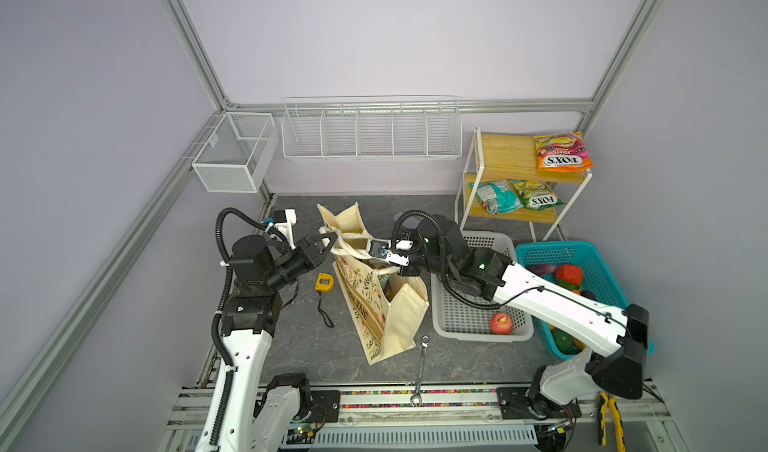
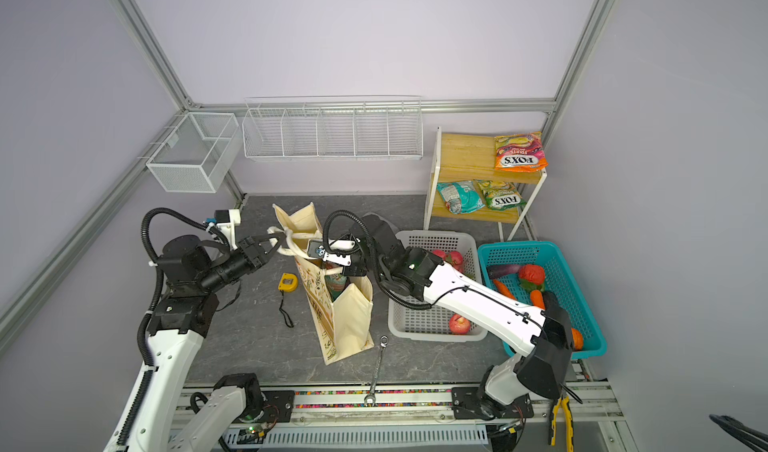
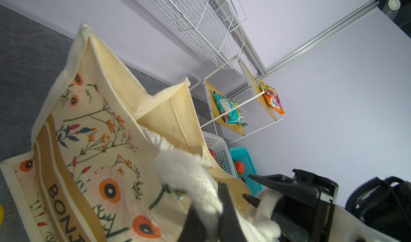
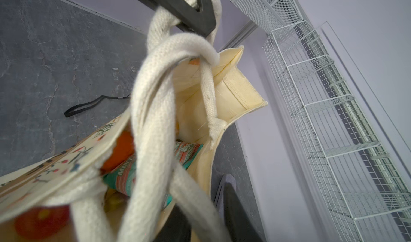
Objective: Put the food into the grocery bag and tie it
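Two rope handles (image 4: pixel 178 45) loop together just above the mouth of the standing grocery bag (image 1: pixel 386 321), the left gripper (image 1: pixel 329 242) clamped shut on one, the right gripper (image 3: pixel 246 185) straddling another strand, its hold unclear.

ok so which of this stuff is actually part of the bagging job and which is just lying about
Job: grocery bag, its rope handles, apples in the grey basket, produce in the teal basket, three snack packets on the shelf.
Lying about: yellow tape measure, wrench, pliers, white wire racks.
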Tool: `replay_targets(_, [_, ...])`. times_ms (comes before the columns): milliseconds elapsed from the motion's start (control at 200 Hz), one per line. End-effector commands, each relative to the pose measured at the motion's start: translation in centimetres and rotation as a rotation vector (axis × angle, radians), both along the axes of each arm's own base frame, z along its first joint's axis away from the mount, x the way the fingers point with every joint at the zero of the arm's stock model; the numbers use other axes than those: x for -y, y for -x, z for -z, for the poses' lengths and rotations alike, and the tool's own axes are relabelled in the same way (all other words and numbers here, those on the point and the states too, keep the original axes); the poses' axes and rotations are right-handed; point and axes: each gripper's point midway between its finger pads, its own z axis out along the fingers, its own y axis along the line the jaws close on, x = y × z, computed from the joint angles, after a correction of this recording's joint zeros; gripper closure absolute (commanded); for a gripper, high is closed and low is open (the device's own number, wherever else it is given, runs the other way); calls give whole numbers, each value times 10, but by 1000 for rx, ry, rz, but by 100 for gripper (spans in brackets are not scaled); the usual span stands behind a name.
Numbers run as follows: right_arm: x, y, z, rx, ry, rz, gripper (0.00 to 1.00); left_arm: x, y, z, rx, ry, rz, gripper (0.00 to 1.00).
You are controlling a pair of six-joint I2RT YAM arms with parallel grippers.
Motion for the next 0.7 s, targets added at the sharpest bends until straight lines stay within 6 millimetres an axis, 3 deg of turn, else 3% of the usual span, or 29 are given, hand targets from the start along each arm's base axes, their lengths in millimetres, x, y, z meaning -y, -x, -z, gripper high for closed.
replay_targets(0, [-1,5,-4,6,0,-16,85,-5,1,14,-40,-42,-36,100])
replay_targets(165, [12,3,-18,-29,-89,34,93,-15,1,18,-57,-100,-92,100])
replay_targets(330, [45,-21,-27,-129,-251,178,93,-29,-1,19,-65,-161,-174,100])
replay_targets(695, [115,-63,-1,-313,-420,495,93,-52,-12,27,-90,-224,-286,100])
